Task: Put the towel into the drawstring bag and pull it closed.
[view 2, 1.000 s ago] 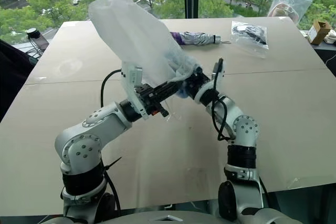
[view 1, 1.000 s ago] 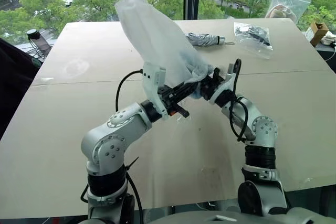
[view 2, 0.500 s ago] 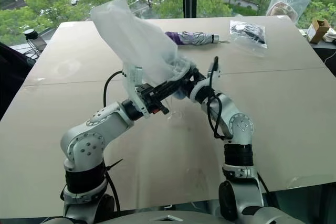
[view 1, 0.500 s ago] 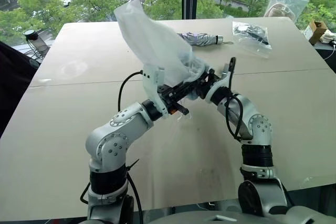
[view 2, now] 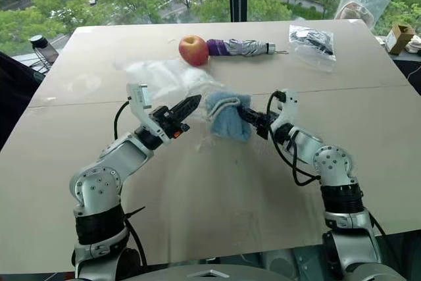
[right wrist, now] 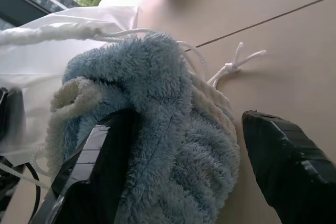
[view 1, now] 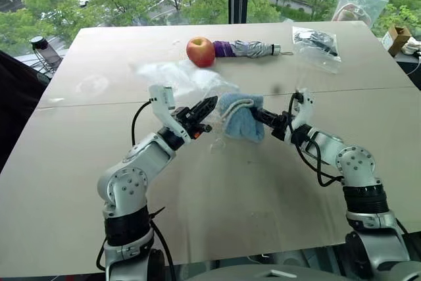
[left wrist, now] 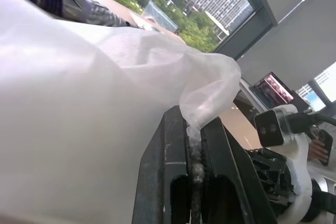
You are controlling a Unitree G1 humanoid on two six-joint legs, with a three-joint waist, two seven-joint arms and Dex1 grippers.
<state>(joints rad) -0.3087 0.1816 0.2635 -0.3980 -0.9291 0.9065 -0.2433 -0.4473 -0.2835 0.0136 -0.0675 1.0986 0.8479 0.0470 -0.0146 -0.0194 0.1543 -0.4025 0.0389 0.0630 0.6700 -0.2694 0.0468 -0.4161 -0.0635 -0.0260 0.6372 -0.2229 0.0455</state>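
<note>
The white translucent drawstring bag [view 1: 172, 74] lies slumped on the table, its mouth toward the middle. My left gripper [view 1: 205, 104] is shut on a fold of the bag's fabric [left wrist: 202, 90] near the mouth. The blue fluffy towel [view 1: 241, 117] rests bunched at the mouth with a white cord [right wrist: 233, 64] looped over it; I cannot tell how much of it is inside. My right gripper [view 1: 260, 118] is open. The towel [right wrist: 168, 145] sits between its fingers; one finger [right wrist: 92, 182] is against the pile, the other [right wrist: 289, 166] stands apart.
A red apple [view 1: 200, 51] and a folded umbrella [view 1: 254, 49] lie behind the bag. A zip bag with dark contents [view 1: 316, 41] and a clear bag [view 1: 359, 7] sit at the back right, a cardboard box [view 1: 398, 39] at the far right, a bottle [view 1: 43, 49] at the far left.
The bag, held up in the air before, has dropped flat onto the table, uncovering the apple. My right gripper has opened and sunk to the table; the towel now shows.
</note>
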